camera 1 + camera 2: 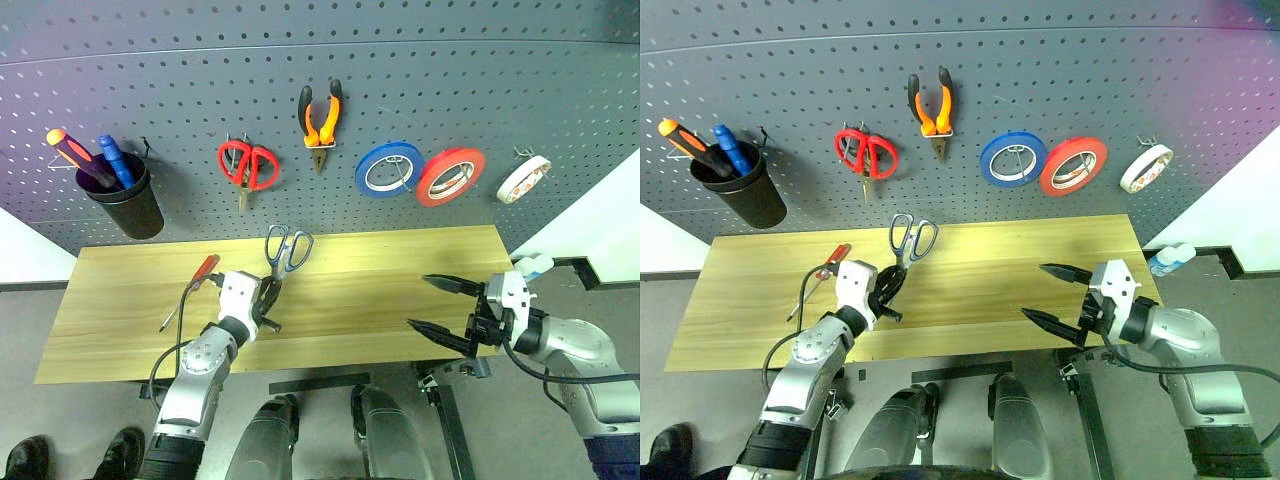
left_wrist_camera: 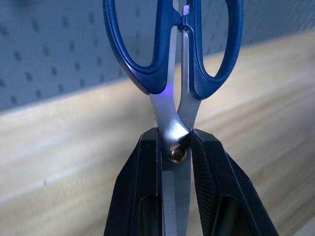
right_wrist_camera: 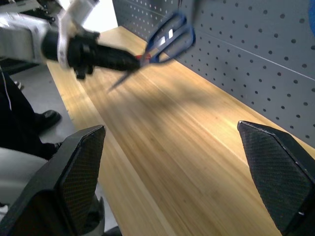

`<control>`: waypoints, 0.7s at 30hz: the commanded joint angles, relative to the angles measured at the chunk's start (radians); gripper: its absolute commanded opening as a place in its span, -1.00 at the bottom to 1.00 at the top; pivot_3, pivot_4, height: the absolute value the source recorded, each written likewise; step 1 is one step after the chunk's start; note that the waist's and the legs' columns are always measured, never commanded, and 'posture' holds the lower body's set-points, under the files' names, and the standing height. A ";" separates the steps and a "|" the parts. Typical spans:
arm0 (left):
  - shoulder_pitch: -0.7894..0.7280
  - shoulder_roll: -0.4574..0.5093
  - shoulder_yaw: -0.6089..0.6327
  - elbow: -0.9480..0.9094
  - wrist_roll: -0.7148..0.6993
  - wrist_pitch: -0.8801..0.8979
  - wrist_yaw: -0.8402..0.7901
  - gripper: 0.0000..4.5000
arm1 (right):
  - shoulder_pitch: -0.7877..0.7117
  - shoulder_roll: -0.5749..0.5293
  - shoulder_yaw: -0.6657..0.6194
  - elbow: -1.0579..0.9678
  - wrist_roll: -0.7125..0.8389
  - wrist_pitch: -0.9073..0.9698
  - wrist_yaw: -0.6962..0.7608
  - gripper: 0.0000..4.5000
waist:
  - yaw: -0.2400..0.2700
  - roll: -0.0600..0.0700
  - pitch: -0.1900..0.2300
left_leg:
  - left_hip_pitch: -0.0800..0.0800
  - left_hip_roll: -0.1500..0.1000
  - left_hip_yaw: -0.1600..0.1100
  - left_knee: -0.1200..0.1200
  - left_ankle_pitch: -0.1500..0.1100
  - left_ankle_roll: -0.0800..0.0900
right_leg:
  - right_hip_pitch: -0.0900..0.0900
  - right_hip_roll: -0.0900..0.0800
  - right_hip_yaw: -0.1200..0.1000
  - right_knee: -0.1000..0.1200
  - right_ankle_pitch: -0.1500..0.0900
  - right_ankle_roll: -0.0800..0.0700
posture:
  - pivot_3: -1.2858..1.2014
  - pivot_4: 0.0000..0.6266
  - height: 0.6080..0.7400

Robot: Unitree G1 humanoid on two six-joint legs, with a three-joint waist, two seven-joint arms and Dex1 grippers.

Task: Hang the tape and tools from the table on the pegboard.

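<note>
I have the scissors [image 1: 287, 250] clamped at the pivot in my left gripper [image 1: 268, 297], lifted off the table [image 1: 380, 290], handles up toward the pegboard [image 1: 320, 80], blades running back along the fingers. My right gripper [image 1: 440, 305] stands wide and empty, well apart. The red-handled screwdriver [image 1: 190, 290] lies on the table just left of my left gripper.

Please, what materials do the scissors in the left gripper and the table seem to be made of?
Scissors: handles look like glossy dark blue plastic; blades look like bright metal, reflecting light, with a brass-coloured rivet. Table: looks like light yellowish wood, or a wood-look surface, with visible grain.
</note>
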State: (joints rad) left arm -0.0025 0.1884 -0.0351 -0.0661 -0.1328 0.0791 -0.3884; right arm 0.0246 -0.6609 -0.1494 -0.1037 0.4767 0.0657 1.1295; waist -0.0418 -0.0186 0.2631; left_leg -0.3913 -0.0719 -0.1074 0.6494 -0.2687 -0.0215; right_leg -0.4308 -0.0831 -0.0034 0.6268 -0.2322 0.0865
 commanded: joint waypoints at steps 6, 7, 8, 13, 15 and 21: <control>0.039 0.029 0.045 -0.073 0.007 -0.264 -0.013 -0.77 | -0.037 0.034 -0.074 0.119 0.074 -0.071 0.048 1.00 | -0.001 0.000 0.000 | 0.000 0.000 0.000 0.000 0.000 0.000 | 0.000 0.000 0.000 0.000 0.000 0.000 | -0.08 -0.20 1.00; 0.045 0.033 0.045 -0.077 0.015 -0.297 -0.013 -0.77 | -0.043 0.044 -0.081 0.122 0.091 -0.065 0.046 1.00 | -0.001 0.000 0.000 | 0.000 0.000 0.000 0.000 0.000 0.000 | 0.000 0.000 0.000 0.000 0.000 0.000 | -0.08 -0.20 1.00; 0.049 0.036 0.042 -0.082 0.016 -0.315 -0.017 -0.77 | -0.049 0.054 -0.089 0.124 0.105 -0.061 0.042 1.00 | -0.001 0.000 0.000 | 0.000 0.000 0.000 0.000 0.000 0.000 | 0.000 0.000 0.000 0.000 0.000 0.000 | -0.08 -0.21 1.00; 0.030 0.056 0.042 -0.088 0.056 -0.383 -0.001 -0.77 | -0.067 0.117 -0.124 0.097 0.203 0.011 -0.009 1.00 | 0.001 0.001 0.000 | 0.000 0.000 0.000 0.000 0.000 0.000 | 0.000 0.000 0.000 0.000 0.000 0.000 | -0.08 -0.22 1.00; 0.013 0.063 0.047 -0.086 0.071 -0.394 0.011 -0.77 | -0.057 0.133 -0.118 0.100 0.203 0.005 0.006 1.00 | 0.003 0.001 0.000 | 0.000 0.000 0.000 0.000 0.000 0.000 | 0.000 0.000 0.000 0.000 0.000 0.000 | -0.08 -0.23 1.00; -0.011 0.079 0.051 -0.094 0.063 -0.385 0.016 -0.77 | -0.069 0.147 -0.106 0.138 0.176 -0.060 0.085 1.00 | -0.002 0.001 0.000 | 0.000 0.000 0.000 0.000 0.000 0.000 | 0.000 0.000 0.000 0.000 0.000 0.000 | -0.08 -0.25 1.00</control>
State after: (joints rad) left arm -0.0069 0.2576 -0.0003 -0.1181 -0.0674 -0.2847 -0.3774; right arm -0.0393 -0.5147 -0.2480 0.0292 0.6491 0.0478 1.1711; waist -0.0437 -0.0177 0.2628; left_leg -0.3911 -0.0719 -0.1069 0.6494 -0.2687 -0.0213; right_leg -0.4307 -0.0825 -0.0032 0.6268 -0.2319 0.0861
